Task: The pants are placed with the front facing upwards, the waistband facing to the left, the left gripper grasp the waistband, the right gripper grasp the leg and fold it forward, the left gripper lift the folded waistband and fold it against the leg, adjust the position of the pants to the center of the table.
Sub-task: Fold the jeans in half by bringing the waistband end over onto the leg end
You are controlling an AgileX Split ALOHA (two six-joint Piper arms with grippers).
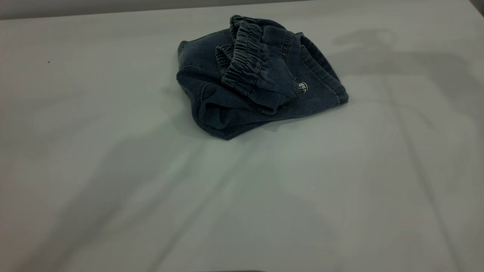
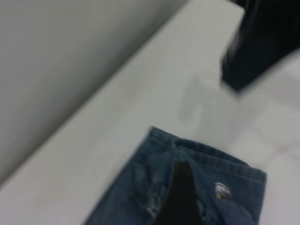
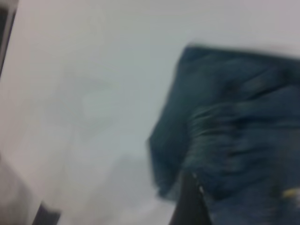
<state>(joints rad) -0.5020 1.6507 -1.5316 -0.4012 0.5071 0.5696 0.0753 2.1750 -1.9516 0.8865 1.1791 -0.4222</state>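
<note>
**Beneath both claws: a folded bundle that may spring open**

Below the left claw [image 2: 180,201] lie the denim pants [image 1: 257,79], folded into a thick bundle on the white bench [image 1: 113,189]. Only a dark tip of this claw shows, over the cloth, so I cannot tell whether it is apart or together. The right claw [image 3: 187,201] hangs over the same bundle from the other side, and its state cannot be told either. Neither claw appears in the exterior view.

The elastic waistband [image 1: 245,56] sits bunched on top of the legs, puckered and not flat, with a small round logo on the denim away from it. The folds look done, which leaves only the shift to the bench's middle.

The risks, as I judge them:
- A push from one claw low on the bundle could slide the bottom layer alone, so the waistband rolls off and the fold opens.
- A pinch on the top layer only would lift the waistband and undo the fold.
- A claw pressed down too hard could drag the denim into a wrinkle.
</note>
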